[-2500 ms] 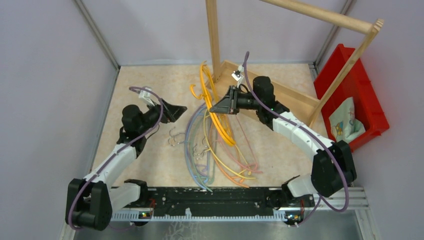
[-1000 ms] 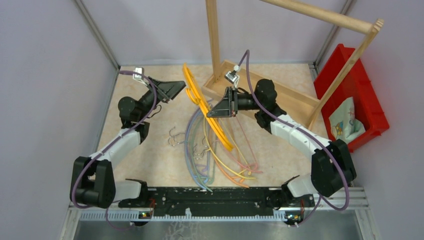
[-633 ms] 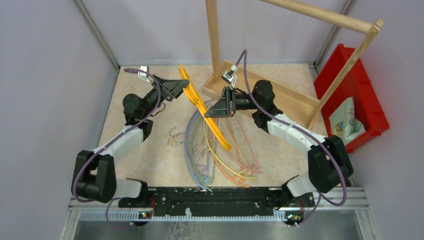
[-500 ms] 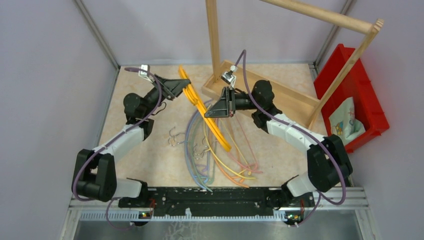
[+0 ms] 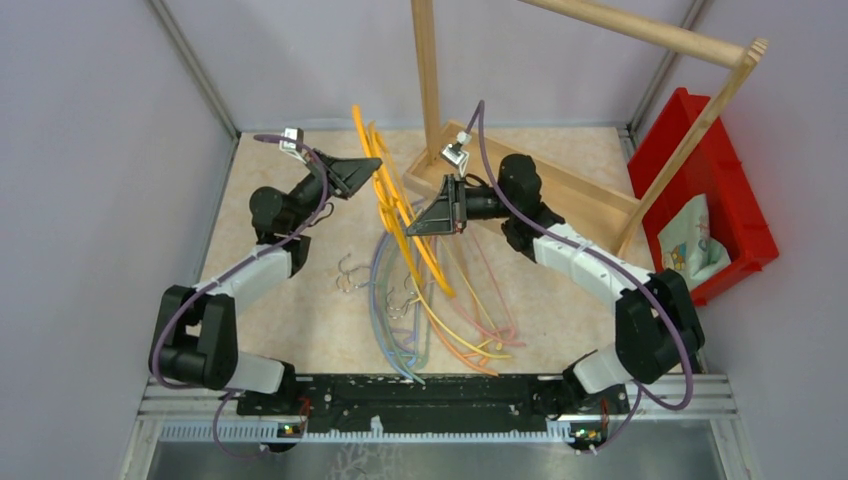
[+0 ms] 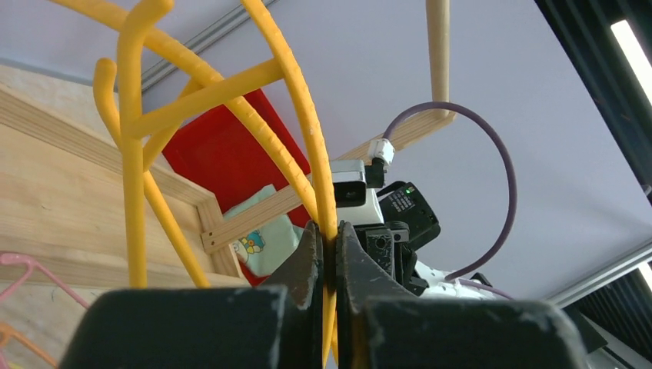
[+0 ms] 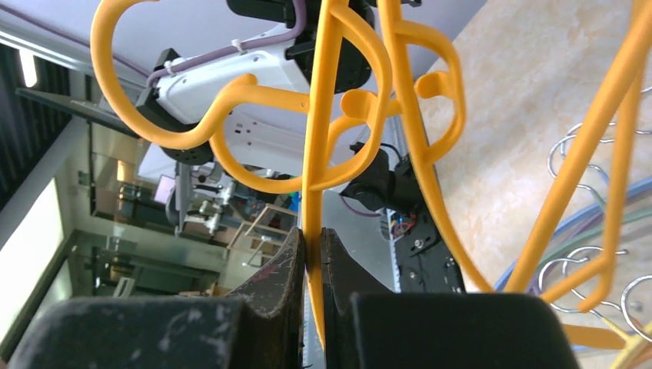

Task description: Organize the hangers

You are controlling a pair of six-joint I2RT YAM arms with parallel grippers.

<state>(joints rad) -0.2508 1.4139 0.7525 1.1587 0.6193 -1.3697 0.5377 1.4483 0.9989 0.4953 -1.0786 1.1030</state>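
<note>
Bright, even light; soft shadows

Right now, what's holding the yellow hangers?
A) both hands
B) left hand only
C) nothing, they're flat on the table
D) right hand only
A: each wrist view shows a hand clamped shut on a yellow bar, so the left hand and the right hand both grip the yellow hangers.

Left pincer and right pincer clamped, arms raised.
</note>
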